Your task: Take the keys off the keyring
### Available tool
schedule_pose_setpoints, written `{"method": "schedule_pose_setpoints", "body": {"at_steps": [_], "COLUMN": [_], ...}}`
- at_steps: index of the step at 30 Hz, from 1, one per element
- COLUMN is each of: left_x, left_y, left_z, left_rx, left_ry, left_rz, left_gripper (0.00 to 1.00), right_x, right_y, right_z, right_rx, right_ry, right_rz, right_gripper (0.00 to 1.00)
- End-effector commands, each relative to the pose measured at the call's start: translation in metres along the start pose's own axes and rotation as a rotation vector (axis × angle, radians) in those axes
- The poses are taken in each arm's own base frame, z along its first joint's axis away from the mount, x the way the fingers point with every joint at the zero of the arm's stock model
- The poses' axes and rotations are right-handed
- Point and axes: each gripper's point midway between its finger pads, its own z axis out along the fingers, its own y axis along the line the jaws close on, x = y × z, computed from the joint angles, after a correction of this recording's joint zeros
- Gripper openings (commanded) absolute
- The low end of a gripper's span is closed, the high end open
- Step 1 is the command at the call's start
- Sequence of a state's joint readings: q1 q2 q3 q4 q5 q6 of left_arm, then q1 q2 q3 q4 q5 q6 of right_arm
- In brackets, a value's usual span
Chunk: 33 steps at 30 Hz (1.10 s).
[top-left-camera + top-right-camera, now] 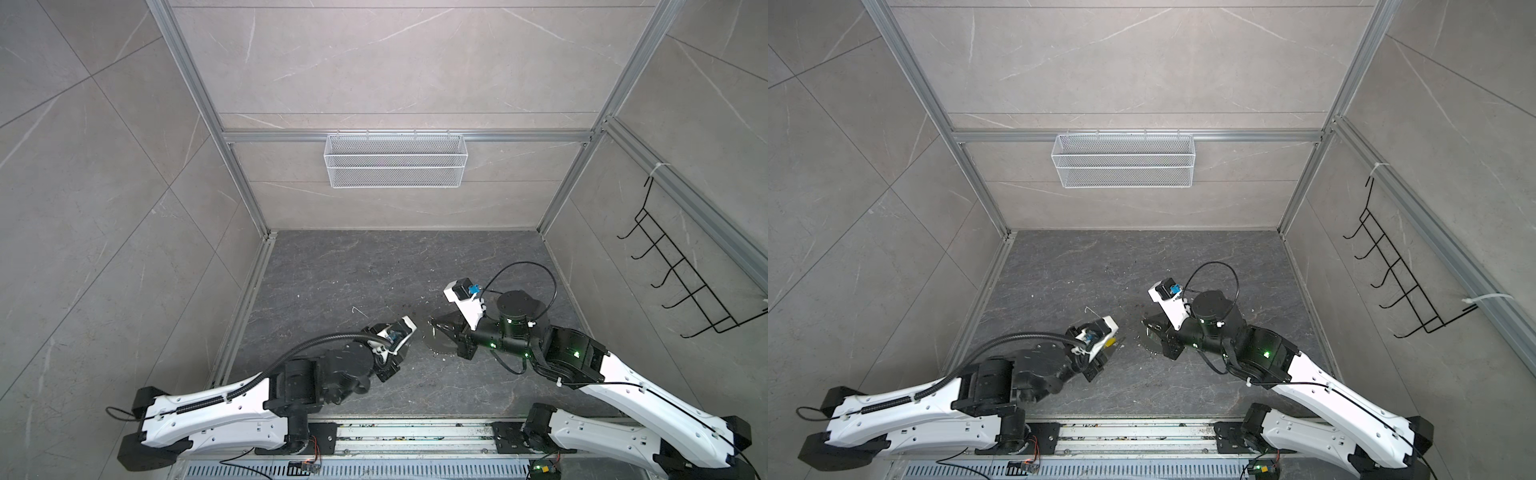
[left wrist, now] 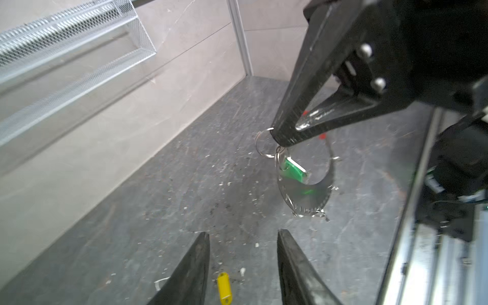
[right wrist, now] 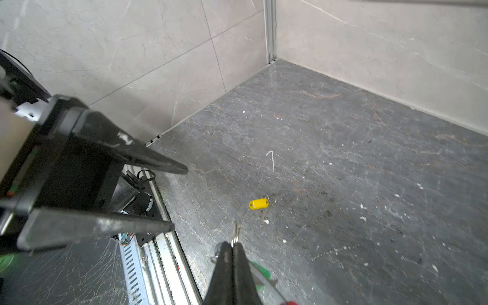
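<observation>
Half done: yellow-tagged metal key [image 2: 224,287] lies loose, lower frame; left gripper [image 2: 243,235] parted, empty; closed right gripper [image 2: 284,138] pinches silver wire keyring [image 2: 330,150] carrying green-tagged key [image 2: 294,170].

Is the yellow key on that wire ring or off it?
Off. The yellow key lies alone on the floor, apart from the keyring that the right pincer grips, with the green key on it.

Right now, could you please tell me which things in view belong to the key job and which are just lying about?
Job: keyring in the right hand; green key hanging from it; yellow key on the floor; left hand, open.
Lying about: wire basket; black hook rack; white scraps.
</observation>
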State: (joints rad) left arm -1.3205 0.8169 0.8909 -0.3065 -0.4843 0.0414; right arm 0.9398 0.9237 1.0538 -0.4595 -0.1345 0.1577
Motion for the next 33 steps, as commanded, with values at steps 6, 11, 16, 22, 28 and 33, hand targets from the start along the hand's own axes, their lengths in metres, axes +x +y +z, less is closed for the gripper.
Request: {"method": "schedule_pose_setpoints", "body": {"at_steps": [6, 11, 16, 22, 28, 33], "left_x": [-0.025, -0.036, -0.04, -0.041, -0.048, -0.055], "left_y": [-0.019, -0.025, -0.032, -0.037, -0.036, -0.036], "left_z": [-0.009, -0.008, -0.003, -0.001, -0.005, -0.009], "left_rx": [0.3, 0.38, 0.433, 0.481, 0.51, 0.534], "left_ry": [-0.107, -0.158, -0.188, -0.214, -0.288, -0.338], "left_rz": [-0.196, -0.225, -0.241, -0.269, -0.311, -0.326], "left_gripper": [0.4, 0.35, 0.38, 0.36, 0.31, 0.3], "right_x": [-0.002, 0.0, -0.001, -0.009, -0.019, -0.022], "right_y": [0.035, 0.044, 0.048, 0.047, 0.048, 0.049], "right_z": [-0.01, -0.017, -0.021, -0.028, -0.037, -0.036], "right_rx": [-0.21, -0.27, -0.294, -0.284, -0.292, -0.303], "right_ry": [-0.076, -0.117, -0.144, -0.205, -0.283, -0.306], "right_rz": [-0.086, -0.093, -0.091, -0.074, -0.057, -0.04], "right_gripper": [0.0, 0.0, 0.0, 0.0, 0.0, 0.0]}}
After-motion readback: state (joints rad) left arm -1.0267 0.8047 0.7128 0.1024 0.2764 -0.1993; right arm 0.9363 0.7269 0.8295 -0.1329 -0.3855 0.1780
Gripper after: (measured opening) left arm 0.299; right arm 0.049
